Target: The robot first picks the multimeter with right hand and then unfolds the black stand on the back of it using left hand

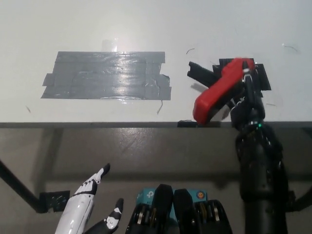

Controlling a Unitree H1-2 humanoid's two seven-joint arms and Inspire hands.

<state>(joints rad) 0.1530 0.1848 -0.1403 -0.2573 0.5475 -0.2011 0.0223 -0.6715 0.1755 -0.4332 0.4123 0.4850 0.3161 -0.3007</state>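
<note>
My black right hand (246,105) is shut on the red multimeter (217,92) and holds it in the air above the table's front edge. The meter is turned edge-on, so its red side faces me. A black piece (201,73) sticks out from its upper left end. My white left hand (90,207) rests low at the bottom left, below the table, with its fingers spread and nothing in it.
The white table (146,24) fills the upper half, its front edge running across the middle. A patch of grey tape (107,75) lies left of centre. A black tape square (258,73) shows behind the meter. Floor lies below.
</note>
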